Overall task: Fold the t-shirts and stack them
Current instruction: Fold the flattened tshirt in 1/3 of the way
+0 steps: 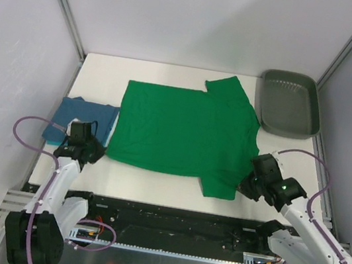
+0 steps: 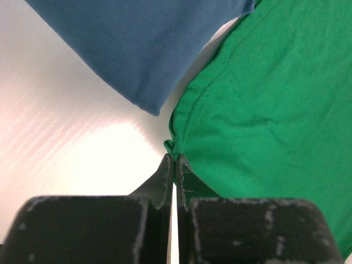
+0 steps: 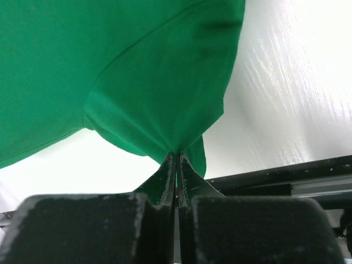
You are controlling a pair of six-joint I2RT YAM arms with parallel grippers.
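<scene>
The bright green cotton t-shirt (image 1: 183,130) lies spread flat mid-frame on the white table (image 1: 149,176), with the folded teal blue cotton shirt (image 1: 80,120) just left of it. The left gripper (image 2: 174,158) seems pinched tight on the green shirt's lower-left hem corner. The right gripper (image 3: 176,155) is clamped on its lower-right sleeve.
</scene>
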